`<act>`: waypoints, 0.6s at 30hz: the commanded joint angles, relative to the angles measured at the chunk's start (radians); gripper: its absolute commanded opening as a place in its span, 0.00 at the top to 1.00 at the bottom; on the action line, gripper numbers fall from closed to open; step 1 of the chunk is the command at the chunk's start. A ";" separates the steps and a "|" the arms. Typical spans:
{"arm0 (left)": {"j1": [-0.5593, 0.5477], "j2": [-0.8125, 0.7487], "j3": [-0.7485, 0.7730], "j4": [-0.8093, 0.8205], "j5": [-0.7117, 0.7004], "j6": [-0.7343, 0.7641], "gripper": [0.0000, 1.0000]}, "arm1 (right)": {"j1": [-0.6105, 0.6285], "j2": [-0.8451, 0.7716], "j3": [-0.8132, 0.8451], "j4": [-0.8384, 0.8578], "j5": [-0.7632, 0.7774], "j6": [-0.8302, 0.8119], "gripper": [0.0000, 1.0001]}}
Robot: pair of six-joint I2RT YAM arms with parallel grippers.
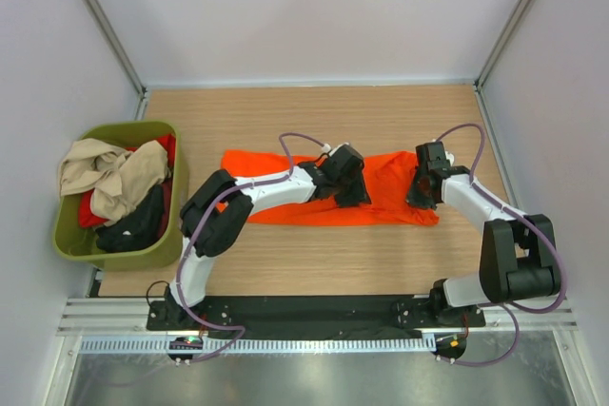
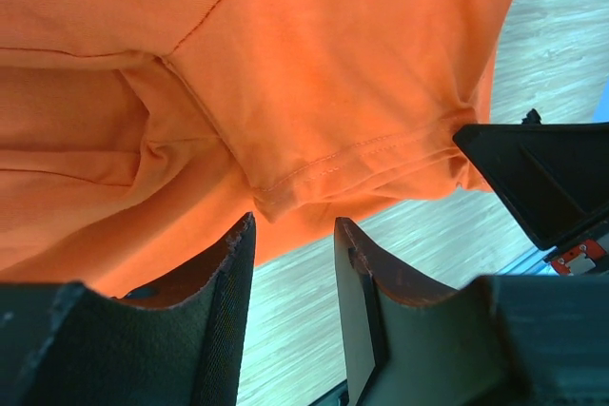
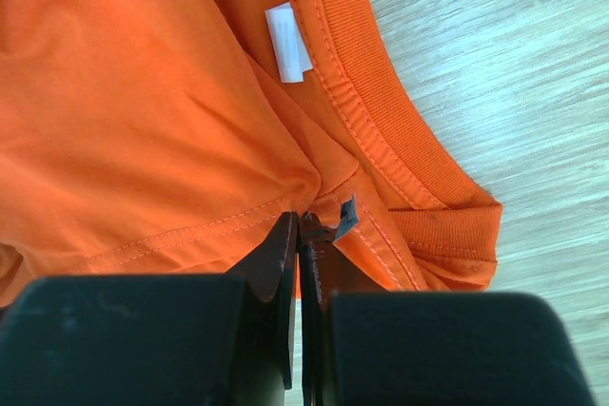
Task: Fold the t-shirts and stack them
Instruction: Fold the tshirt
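Orange t-shirt [image 1: 276,208]: lying flat across mid-table in a long band, under both grippers.
Left gripper [image 2: 293,230]: jaws parted, nothing held, sleeve hem [image 2: 324,164] just ahead of the tips.
Right gripper [image 3: 300,225]: pinched tight on a fold of cloth beside the collar [image 3: 381,111].
Tub [image 1: 67,244]: far left, well apart, other shirts [image 1: 114,187] heaped inside.

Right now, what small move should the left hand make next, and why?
Probably ease the left hand forward and close on the stitched hem of the orange t-shirt: the jaws stand open just short, while the right hand pinches cloth by the collar.
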 commanded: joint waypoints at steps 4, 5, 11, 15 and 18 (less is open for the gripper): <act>0.002 0.025 0.024 0.005 -0.042 -0.019 0.60 | -0.004 -0.045 -0.009 0.027 -0.006 -0.001 0.99; 0.002 0.029 0.028 0.003 -0.038 -0.016 0.60 | -0.004 -0.048 -0.012 0.029 -0.011 0.000 0.99; 0.002 0.051 0.048 0.008 -0.037 -0.016 0.65 | -0.004 -0.056 -0.023 0.033 -0.025 0.008 0.99; 0.004 0.040 0.045 0.008 -0.041 -0.014 0.90 | -0.004 -0.070 -0.016 0.024 -0.025 0.007 0.99; 0.005 0.022 0.047 0.002 -0.042 -0.013 1.00 | -0.004 -0.082 0.006 -0.005 -0.019 0.004 0.99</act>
